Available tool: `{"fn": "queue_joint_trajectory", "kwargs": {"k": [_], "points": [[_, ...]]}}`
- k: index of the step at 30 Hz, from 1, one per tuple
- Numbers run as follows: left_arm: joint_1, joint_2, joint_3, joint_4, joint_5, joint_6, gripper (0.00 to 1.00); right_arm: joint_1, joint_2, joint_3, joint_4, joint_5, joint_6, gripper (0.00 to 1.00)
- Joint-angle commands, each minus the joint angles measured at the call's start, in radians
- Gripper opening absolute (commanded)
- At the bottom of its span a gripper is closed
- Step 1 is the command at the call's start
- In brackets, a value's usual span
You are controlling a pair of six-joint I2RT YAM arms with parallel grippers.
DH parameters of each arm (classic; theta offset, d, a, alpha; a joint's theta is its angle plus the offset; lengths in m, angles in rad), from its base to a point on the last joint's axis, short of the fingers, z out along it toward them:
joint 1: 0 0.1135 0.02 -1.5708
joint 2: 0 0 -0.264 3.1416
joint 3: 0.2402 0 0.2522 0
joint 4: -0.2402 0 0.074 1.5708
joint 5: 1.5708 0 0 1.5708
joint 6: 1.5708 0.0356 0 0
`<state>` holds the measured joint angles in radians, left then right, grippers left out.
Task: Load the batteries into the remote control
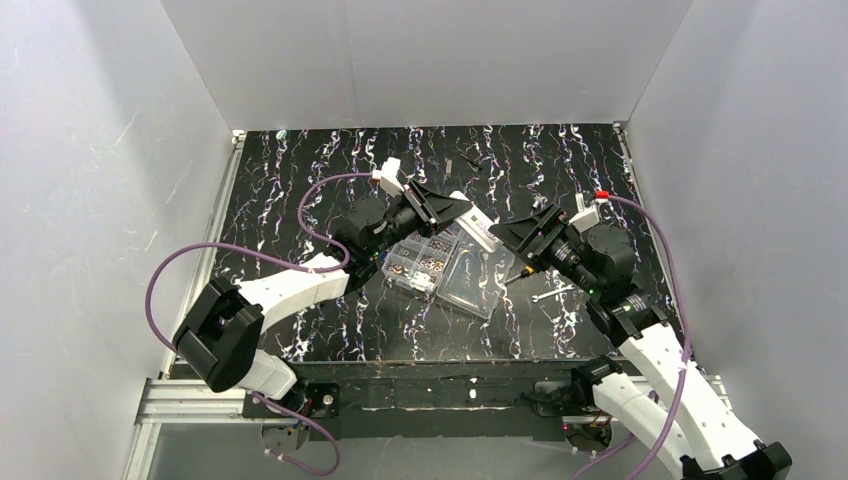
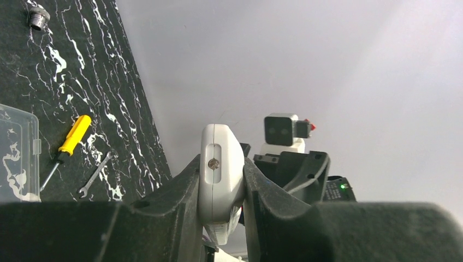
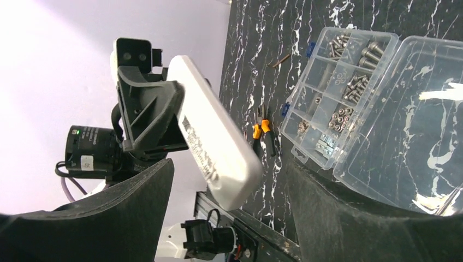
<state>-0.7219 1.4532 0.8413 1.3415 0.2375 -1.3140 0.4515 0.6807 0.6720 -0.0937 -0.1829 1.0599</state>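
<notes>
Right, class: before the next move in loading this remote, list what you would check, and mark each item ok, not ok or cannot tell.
1. The left gripper holds the remote control off the table: ok.
2. The right gripper is open by the remote's free end: ok.
3. The battery cover is off: cannot tell.
4. Any batteries in sight: not ok, none visible.
5. The screwdriver lies free on the table: ok.

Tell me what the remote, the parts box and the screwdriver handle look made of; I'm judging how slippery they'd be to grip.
The remote looks like white plastic, smooth with a slight sheen, with a moulded rounded end and printed text. The parts box looks like clear hard plastic, glossy: the table pattern shows through its lid. The screwdriver handle is yellow, likely plastic or rubber; it is too small to tell which.
</notes>
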Motion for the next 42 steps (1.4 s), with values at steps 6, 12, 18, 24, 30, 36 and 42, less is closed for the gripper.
{"fn": "queue_joint_trajectory", "kwargs": {"k": [6, 12, 18, 24, 30, 36, 42], "points": [[-0.002, -0.020, 0.056, 0.118, -0.014, -0.016, 0.00, -0.028, 0.010, -0.056, 0.199, -0.067, 0.134, 0.81], [-0.003, -0.011, 0.062, 0.120, -0.013, -0.022, 0.00, -0.033, 0.032, -0.086, 0.284, -0.096, 0.176, 0.79], [-0.002, -0.010, 0.067, 0.120, -0.010, -0.024, 0.00, -0.036, 0.071, -0.112, 0.371, -0.122, 0.231, 0.70], [-0.002, -0.012, 0.064, 0.120, -0.009, -0.024, 0.00, -0.038, 0.084, -0.119, 0.416, -0.121, 0.246, 0.63], [-0.004, -0.009, 0.065, 0.121, -0.008, -0.023, 0.00, -0.037, 0.108, -0.111, 0.441, -0.148, 0.257, 0.56], [-0.005, -0.010, 0.065, 0.122, -0.009, -0.022, 0.00, -0.037, 0.108, -0.127, 0.485, -0.172, 0.273, 0.56], [-0.006, -0.003, 0.067, 0.128, -0.009, -0.024, 0.00, -0.037, 0.108, -0.138, 0.494, -0.176, 0.284, 0.55]]}}
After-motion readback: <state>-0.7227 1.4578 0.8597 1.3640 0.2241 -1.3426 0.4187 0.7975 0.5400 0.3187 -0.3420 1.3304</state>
